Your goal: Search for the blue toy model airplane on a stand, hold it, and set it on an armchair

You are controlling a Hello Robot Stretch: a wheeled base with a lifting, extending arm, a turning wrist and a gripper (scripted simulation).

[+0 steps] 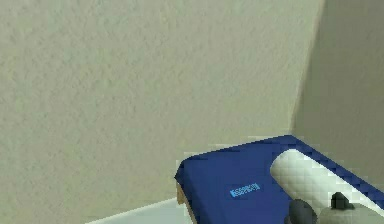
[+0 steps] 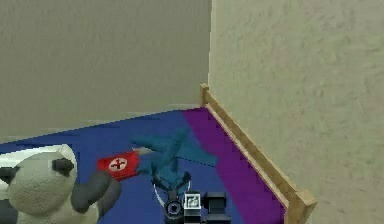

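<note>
Beige wall (image 1: 120,80) behind | bed (image 2: 238,162) set in the corner, blue-and-purple cover, wooden frame | grey-and-white plush toy (image 2: 45,185) lying on the cover, arm side view's lower left | blue toy airplane (image 2: 172,152) beside a red item, lying on the cover mid-bed | gripper (image 2: 165,192) at the airplane's near end; its finger setting and any hold cannot be told.

At the arm side view's bottom edge I see the end of the arm (image 2: 215,207), a black, boxy block with hard square corners. Just left of it sits one small white square (image 2: 177,210) printed with black marks. Beyond them the tool (image 2: 165,192) reads as a dark body with two thin, wiry fingers (image 2: 158,184), dark grey. Finer detail is too small for me to tell.
</note>
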